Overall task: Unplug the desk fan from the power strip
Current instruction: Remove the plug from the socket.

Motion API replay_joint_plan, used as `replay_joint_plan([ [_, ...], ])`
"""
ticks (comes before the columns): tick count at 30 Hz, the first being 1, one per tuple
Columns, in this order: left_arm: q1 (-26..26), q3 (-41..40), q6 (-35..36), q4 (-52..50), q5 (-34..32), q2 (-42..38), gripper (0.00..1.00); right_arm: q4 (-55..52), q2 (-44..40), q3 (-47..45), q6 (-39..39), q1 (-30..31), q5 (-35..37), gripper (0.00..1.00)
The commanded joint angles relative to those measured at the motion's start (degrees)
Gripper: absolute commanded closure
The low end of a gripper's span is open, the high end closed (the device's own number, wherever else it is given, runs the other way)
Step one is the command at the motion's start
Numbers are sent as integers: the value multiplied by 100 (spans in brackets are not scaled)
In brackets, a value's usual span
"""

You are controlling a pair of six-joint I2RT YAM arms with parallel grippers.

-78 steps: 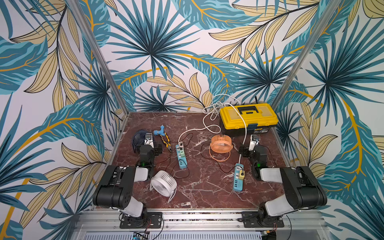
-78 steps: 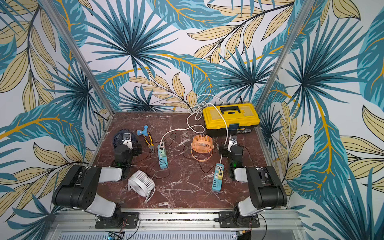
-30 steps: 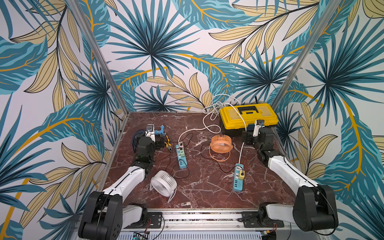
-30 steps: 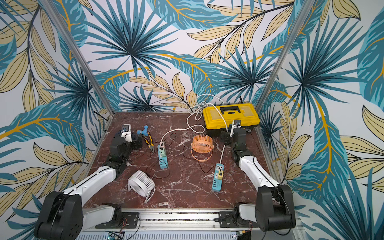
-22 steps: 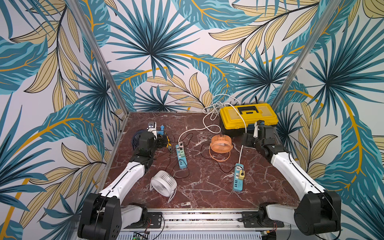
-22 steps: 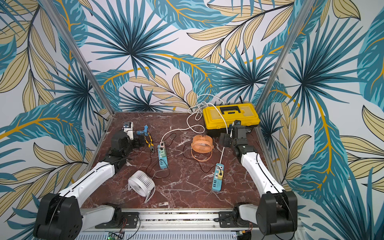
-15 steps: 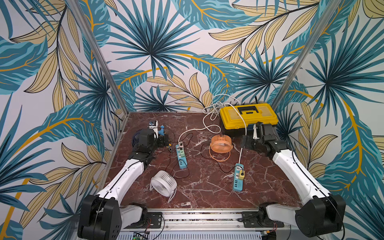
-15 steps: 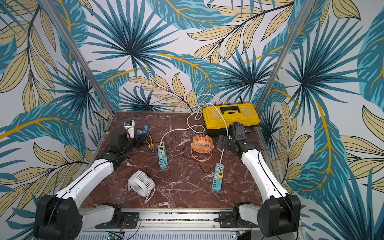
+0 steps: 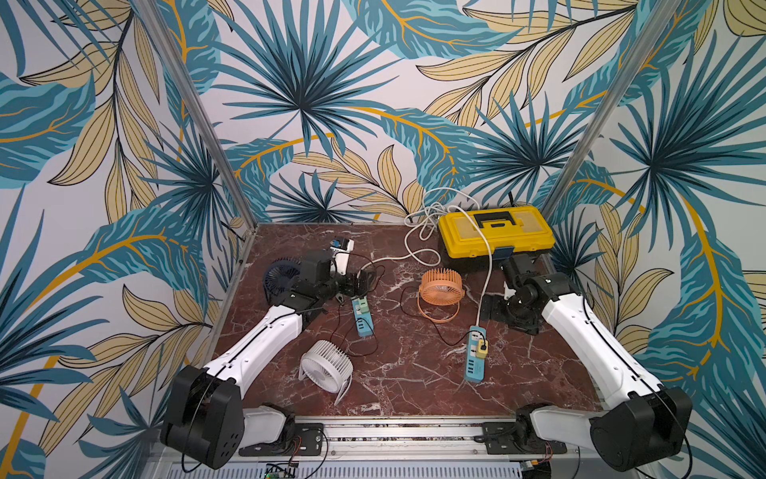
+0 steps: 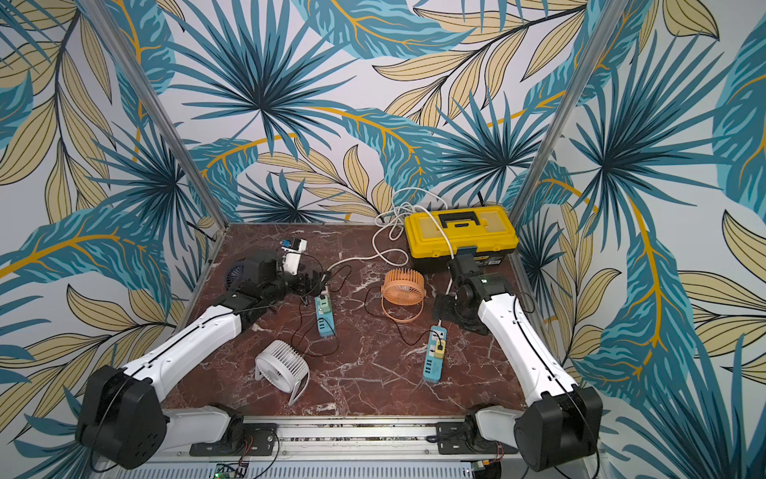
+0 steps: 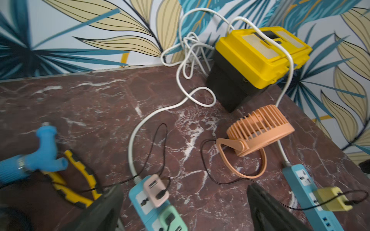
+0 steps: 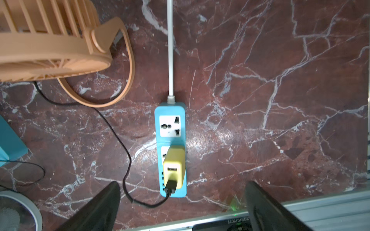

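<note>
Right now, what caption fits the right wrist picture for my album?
Open right end effector hovers above a blue power strip holding a yellow adapter, beside an orange fan.

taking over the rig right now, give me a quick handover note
Both open: left gripper above the left strip, its pink adapter and green adapter seated; right gripper above the right strip, where the yellow adapter carrying the orange fan cord is plugged in.
Done: nothing unplugged yet.
Left: grip the fan's adapter, pull it out, probably bracing the strip.
</note>
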Motion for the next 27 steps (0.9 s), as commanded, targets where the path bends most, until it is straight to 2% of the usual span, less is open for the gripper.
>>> replay_joint_plan([
  [1,-353,394,29,452,631,382,0,-462,-117,-117,352,173,-111,1],
  [8,-1015,1135,-275,611,1170,1340,1,-462,-638,-398,634,434,-182,1],
  [12,-1272,1578,-372,532,1269,1732,1,-395,-857,-693,822,634,-298,11],
  [15,-1381,1905,-592,533,1411,2092,2,-262,-1030,-920,1025,849,-248,14],
  [20,-1578,2437,-944,405,1665,2621,6,-171,-1108,-1150,1349,1199,127,19],
  [27,-1922,2792,-1087,52,1647,2880,9,415,-1045,-1569,1708,1568,629,30],
])
